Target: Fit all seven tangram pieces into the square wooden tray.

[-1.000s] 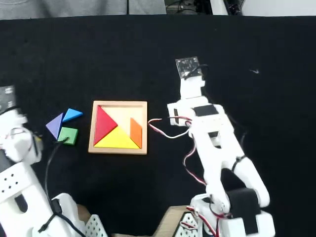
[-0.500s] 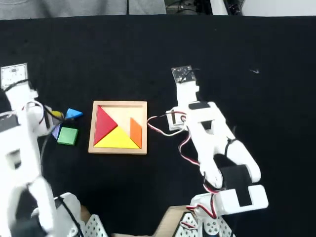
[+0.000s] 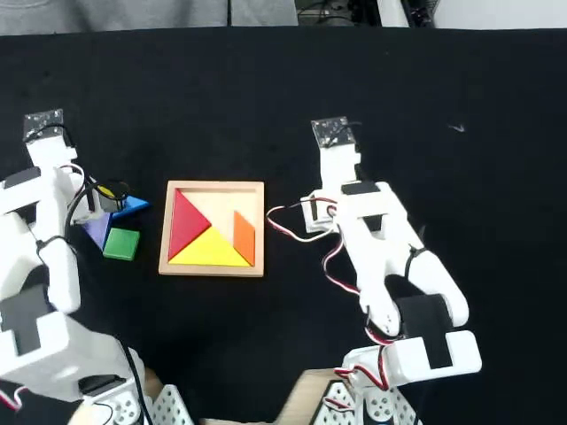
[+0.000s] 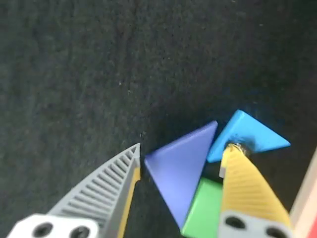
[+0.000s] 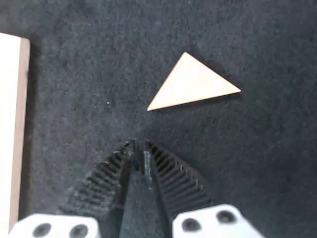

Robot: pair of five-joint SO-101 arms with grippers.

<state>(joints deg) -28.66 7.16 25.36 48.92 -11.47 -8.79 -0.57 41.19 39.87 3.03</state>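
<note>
Your left tool [image 4: 183, 151] hangs with its jaws apart over the three loose pieces on the black worktop [image 3: 266, 106], at 9 o'clock of the square wooden tray [image 3: 213, 185]. The jaws straddle the purple triangle [image 4: 181, 168]. The grey finger [image 4: 119, 183] is just off the triangle's free edge, and the yellow finger [image 4: 242, 183] is tipped over the blue triangle [image 4: 250, 136], just past its seam with purple.

In the high view the blue triangle sits at 1 o'clock of the green square [image 3: 121, 243] and the purple one at 10 o'clock of it. All three look to be touching.

The tray already holds the red triangle [image 3: 186, 226], the yellow triangle [image 3: 213, 250] and the orange piece [image 3: 244, 232]. Bare wood is left toward its 1 o'clock corner.

The step in hand looks like picking up the purple triangle:
- Before you descend, nudge the tool away from the blue piece so the yellow finger drops into the seam rather than onto blue.
- Come down square to the worktop and close slowly across the two purple edges.
- Lift straight up, since its neighbours may drag along.

Your right tool [image 5: 137, 146] has its jaws together, resting above the worktop near a pale triangle [image 5: 192, 84] beside the tray. Leave it parked there.
</note>
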